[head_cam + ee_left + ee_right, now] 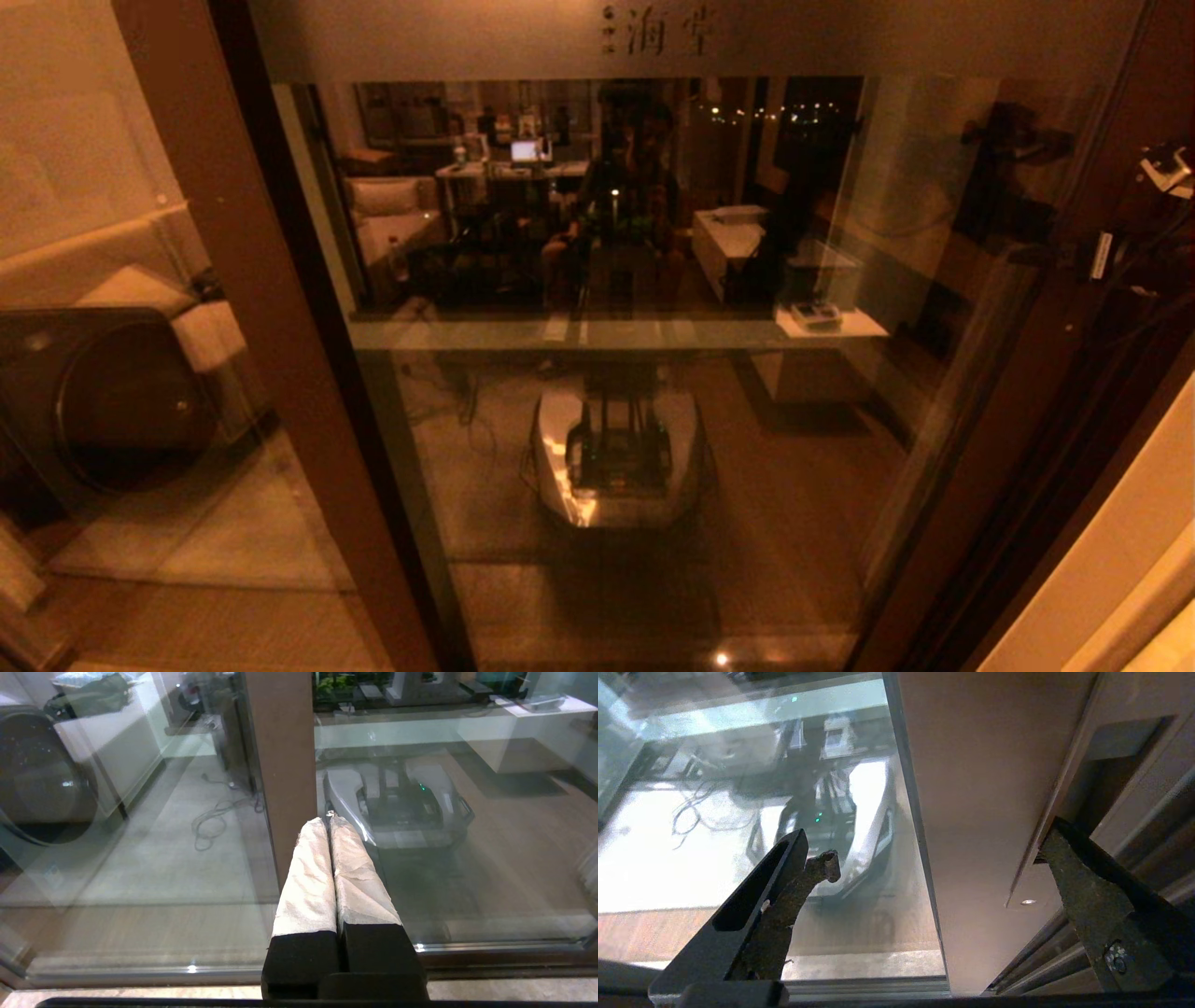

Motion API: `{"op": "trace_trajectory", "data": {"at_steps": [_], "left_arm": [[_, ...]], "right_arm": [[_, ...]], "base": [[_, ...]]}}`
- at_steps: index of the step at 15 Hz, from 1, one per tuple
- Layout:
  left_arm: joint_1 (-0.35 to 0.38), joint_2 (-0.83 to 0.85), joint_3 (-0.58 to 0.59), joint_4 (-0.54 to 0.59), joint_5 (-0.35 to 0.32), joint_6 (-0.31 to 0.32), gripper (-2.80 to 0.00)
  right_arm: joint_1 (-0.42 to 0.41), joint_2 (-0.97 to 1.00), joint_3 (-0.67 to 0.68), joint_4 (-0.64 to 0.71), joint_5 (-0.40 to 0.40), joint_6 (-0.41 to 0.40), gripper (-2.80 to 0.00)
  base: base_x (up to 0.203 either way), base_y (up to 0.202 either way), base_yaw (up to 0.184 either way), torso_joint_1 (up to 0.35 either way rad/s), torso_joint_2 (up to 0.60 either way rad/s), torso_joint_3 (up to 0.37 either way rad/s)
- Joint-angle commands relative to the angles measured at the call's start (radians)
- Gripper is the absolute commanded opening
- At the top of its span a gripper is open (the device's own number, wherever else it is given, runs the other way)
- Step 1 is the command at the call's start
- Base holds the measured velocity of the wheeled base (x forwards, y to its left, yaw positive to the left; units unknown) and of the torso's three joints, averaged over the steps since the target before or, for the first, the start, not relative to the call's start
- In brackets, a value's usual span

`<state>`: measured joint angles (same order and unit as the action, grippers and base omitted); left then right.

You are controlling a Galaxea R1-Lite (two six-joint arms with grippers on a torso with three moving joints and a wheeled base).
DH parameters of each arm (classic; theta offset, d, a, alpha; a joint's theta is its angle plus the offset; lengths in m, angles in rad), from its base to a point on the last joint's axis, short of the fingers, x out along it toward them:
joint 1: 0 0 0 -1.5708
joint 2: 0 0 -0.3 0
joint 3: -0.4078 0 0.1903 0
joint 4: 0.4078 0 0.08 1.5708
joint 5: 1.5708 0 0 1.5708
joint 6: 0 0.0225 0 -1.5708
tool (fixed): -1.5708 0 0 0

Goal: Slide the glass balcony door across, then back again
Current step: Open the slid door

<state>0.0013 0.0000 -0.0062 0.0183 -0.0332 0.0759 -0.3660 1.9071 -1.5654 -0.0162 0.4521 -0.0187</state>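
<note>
1. The glass balcony door (644,392) fills the middle of the head view, its brown left stile (280,308) running from 11 o'clock down to 6 o'clock, its frosted top band (672,37) with characters at 12 o'clock.
2. Its right stile (980,826) meets the dark door jamb (1120,788) at 3 o'clock; a narrow shadowed gap shows between them.
3. The right claw (941,854) stands wide open astride that right stile, one finger over the glass, the other at the jamb gap, gripping nothing.
4. The left claw (329,823) is pressed shut and empty, near the left stile.
5. At 9 o'clock, a second glass panel (121,373) shows a round dark drum (121,401) behind it.
</note>
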Motion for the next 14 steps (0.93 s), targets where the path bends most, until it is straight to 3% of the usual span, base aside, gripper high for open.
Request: {"op": "trace_trajectory", "data": {"at_steps": [1,14], "left_arm": [[0.000,0.000,0.000,0.000,-0.001,0.001,-2.80],[0.000,0.000,0.001,0.000,-0.001,0.001,-2.80]], "right_arm": [[0.005,-0.014,0.009,-0.002,0.000,-0.001,0.00],[0.079,-0.081,0.118,-0.047,-0.003,-0.006,0.00]], "base": [[0.000,0.000,0.000,0.000,0.00,0.000],[0.000,0.000,0.000,0.000,0.00,0.000]]}}
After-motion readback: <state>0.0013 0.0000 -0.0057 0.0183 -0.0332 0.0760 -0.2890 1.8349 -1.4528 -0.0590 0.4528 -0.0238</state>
